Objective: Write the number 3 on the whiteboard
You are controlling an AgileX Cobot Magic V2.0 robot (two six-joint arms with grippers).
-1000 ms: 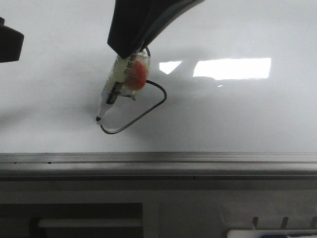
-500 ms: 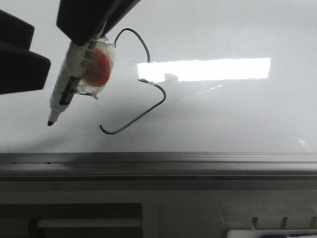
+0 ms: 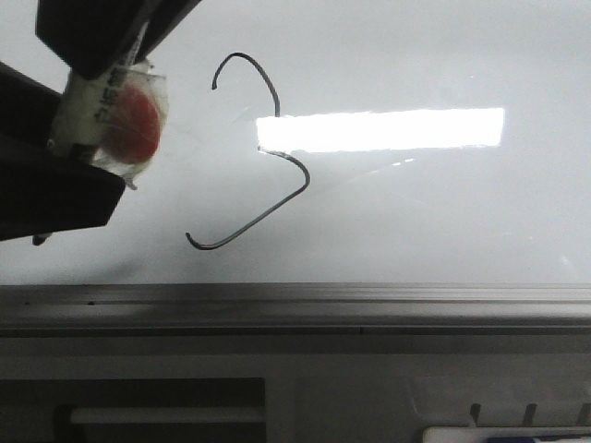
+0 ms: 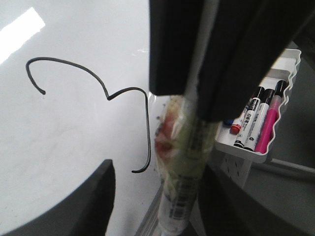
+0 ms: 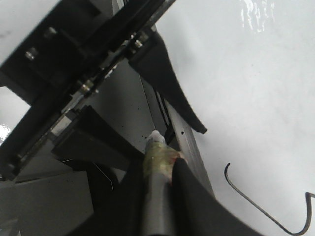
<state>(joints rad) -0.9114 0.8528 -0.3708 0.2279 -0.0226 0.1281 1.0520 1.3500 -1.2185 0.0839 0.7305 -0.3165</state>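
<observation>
The number 3 (image 3: pixel 306 177) is a thin dark slanted line on the glossy whiteboard (image 3: pixel 443 221); it also shows in the left wrist view (image 4: pixel 146 123) and partly in the right wrist view (image 5: pixel 256 206). My right gripper (image 3: pixel 111 65) reaches in from the top left. It is shut on a tape-wrapped marker (image 3: pixel 106 115) with a red patch, lifted off the board left of the 3. My left gripper (image 3: pixel 55 148) is open, its dark jaws on either side of the marker (image 4: pixel 182 177). The marker tip shows just below the left gripper.
A grey metal rail (image 3: pixel 369 300) runs along the board's near edge. A white tray (image 4: pixel 261 123) with several markers sits past the rail; its corner shows at the front right (image 3: pixel 503 434). A bright light reflection (image 3: pixel 388 129) lies across the board.
The right gripper lifted the marker from the end of the 3's lower stroke and carried it left and up. The whole 3 now shows. The left gripper has come in around the marker.
</observation>
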